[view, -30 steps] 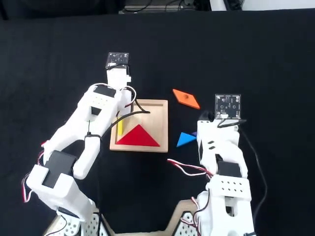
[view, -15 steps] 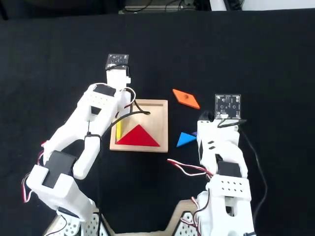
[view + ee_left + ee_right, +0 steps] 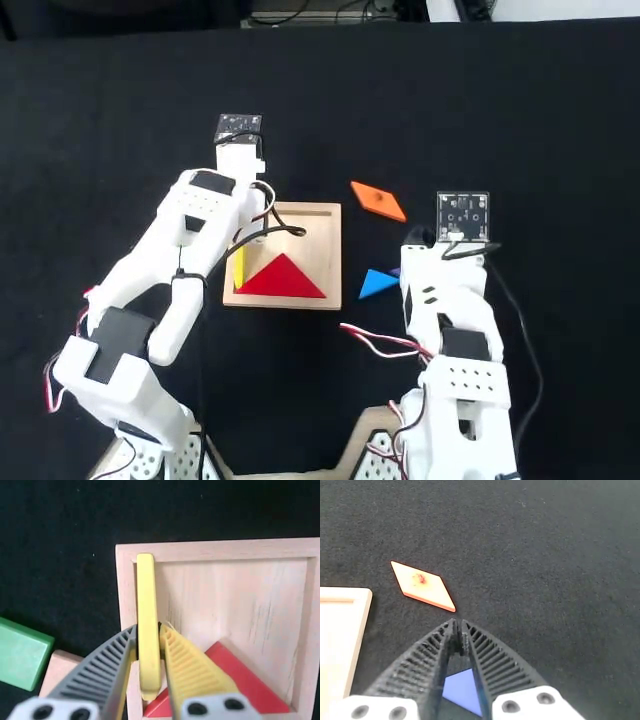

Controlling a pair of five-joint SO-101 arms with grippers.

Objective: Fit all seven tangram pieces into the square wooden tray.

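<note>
Left gripper (image 3: 147,636) clamped on yellow piece (image 3: 145,585), which stands on edge inside tray (image 3: 225,550). Long axis runs along the wall nearest the bench's left edge. Likely needs tipping flat toward red triangle (image 3: 230,675). Right gripper (image 3: 456,630) closed, empty.

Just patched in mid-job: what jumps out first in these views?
The left gripper is clamped on a yellow piece held on edge along the left wall of the wooden tray, beside the red triangle lying flat in the tray. On the black cloth right of the tray lie an orange parallelogram and a blue triangle, the latter by the shut right gripper.
</note>
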